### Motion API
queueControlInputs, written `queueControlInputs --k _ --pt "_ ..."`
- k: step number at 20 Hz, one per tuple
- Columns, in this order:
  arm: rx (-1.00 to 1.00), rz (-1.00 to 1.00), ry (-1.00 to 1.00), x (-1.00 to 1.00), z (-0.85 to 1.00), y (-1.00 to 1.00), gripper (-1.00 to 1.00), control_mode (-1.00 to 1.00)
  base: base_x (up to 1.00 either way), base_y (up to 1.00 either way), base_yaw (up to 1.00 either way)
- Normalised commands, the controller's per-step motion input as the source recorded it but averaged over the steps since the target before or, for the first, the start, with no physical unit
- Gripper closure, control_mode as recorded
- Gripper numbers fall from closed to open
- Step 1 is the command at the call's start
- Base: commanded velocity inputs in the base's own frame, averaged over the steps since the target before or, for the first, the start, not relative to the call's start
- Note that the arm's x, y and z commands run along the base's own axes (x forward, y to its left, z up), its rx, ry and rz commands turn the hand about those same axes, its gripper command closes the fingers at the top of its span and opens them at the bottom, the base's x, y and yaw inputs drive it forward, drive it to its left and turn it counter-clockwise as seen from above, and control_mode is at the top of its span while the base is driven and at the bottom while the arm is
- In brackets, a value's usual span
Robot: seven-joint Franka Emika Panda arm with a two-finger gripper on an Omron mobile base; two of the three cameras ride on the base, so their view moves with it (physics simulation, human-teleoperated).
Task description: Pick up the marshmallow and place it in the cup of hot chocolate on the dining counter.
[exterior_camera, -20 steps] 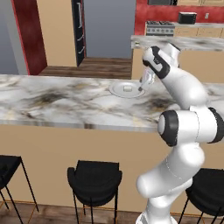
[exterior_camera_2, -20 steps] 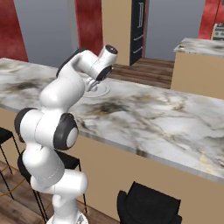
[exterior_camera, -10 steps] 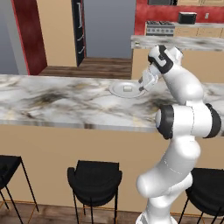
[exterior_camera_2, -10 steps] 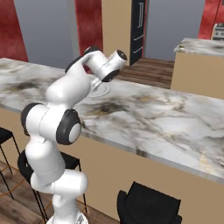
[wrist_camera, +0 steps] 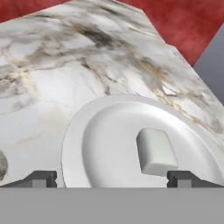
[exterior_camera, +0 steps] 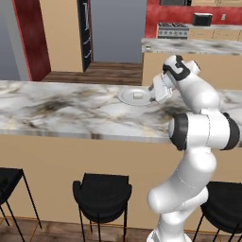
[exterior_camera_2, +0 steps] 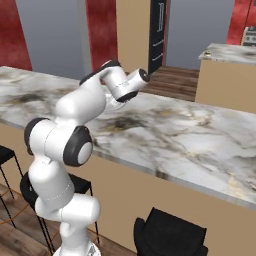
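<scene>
A pale, pillow-shaped marshmallow (wrist_camera: 156,152) (exterior_camera: 137,95) lies on a shallow white plate (wrist_camera: 100,144) (exterior_camera: 125,97) on the dining counter (exterior_camera: 56,108) (exterior_camera_2: 190,135), a marble top with dark veins. My gripper (wrist_camera: 113,179) (exterior_camera: 153,97) hovers just above the plate's right edge and is tilted down at it. It is open, and its two dark fingertips (wrist_camera: 43,178) stand wide apart with nothing between them. The marshmallow lies just ahead of the right fingertip. The cup of hot chocolate is out of view.
Black stools (exterior_camera: 101,194) (exterior_camera_2: 170,232) stand along the counter's near side. A second marble counter (exterior_camera: 189,46) runs behind, with a stove (exterior_camera: 171,29) against the red back wall. A tall dark fridge-like door stands at the back.
The hand has reached a little further over the counter and come lower towards the plate. The jaws stayed wide open, and the plate and marshmallow have not moved.
</scene>
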Motion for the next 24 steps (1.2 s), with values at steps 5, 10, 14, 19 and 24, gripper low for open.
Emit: queueControlInputs --k 5,10,14,19,24 --pt "0.11 0.06 0.00 0.39 -0.10 0.07 -1.00 -1.00 0.00 0.00 0.00" --pt "0.09 0.04 0.00 0.33 -0.03 0.07 -1.00 -1.00 0.00 0.00 0.00" --pt "0.08 0.05 0.05 0.21 -0.09 0.10 -1.00 -1.00 0.00 0.00 0.00" --pt "0.04 0.01 0.07 0.21 -0.12 0.10 -1.00 -1.00 0.00 0.00 0.00" --pt "0.00 0.00 0.08 0.24 -0.14 0.07 -1.00 -1.00 0.00 0.00 0.00"
